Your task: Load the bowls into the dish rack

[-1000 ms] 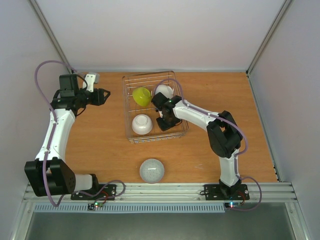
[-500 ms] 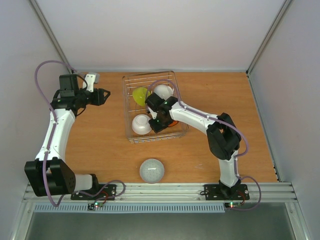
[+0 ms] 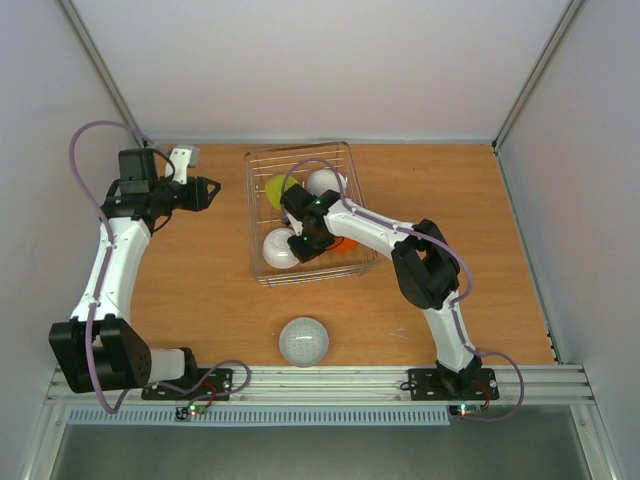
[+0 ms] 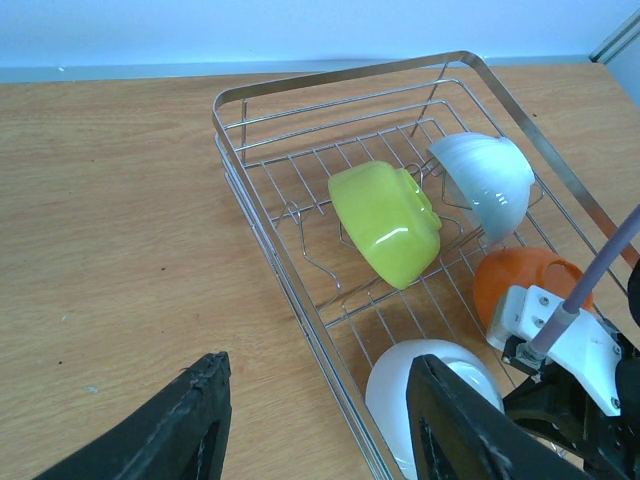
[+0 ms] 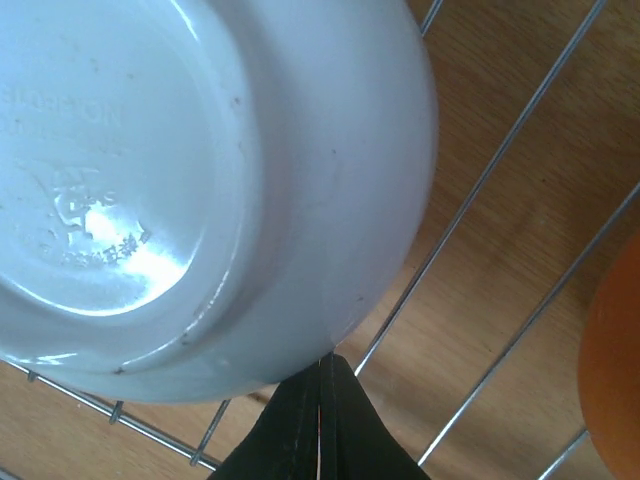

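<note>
The dish rack (image 3: pixel 258 215) stands at the middle back of the table. In it are a yellow-green bowl (image 3: pixel 275 187), a white bowl (image 3: pixel 326 181), an orange bowl (image 3: pixel 347 243) and a second white bowl (image 3: pixel 278 250). A pale grey-white bowl (image 3: pixel 303 341) stands upright on the table in front. My right gripper (image 3: pixel 304 243) is shut, and its fingertips (image 5: pixel 325 362) touch the side of the front white bowl (image 5: pixel 200 180). My left gripper (image 3: pixel 208 190) is open and empty, left of the rack (image 4: pixel 300 300).
The left wrist view shows the yellow-green bowl (image 4: pixel 385 222) and a white bowl (image 4: pixel 487 180) tilted on the prongs, the orange bowl (image 4: pixel 520 280), and my right arm (image 4: pixel 565 350) over the rack. Walls enclose the table.
My right gripper has moved left across the rack, from beside the orange bowl to the front white bowl. The orange bowl now shows. The left arm has not moved.
</note>
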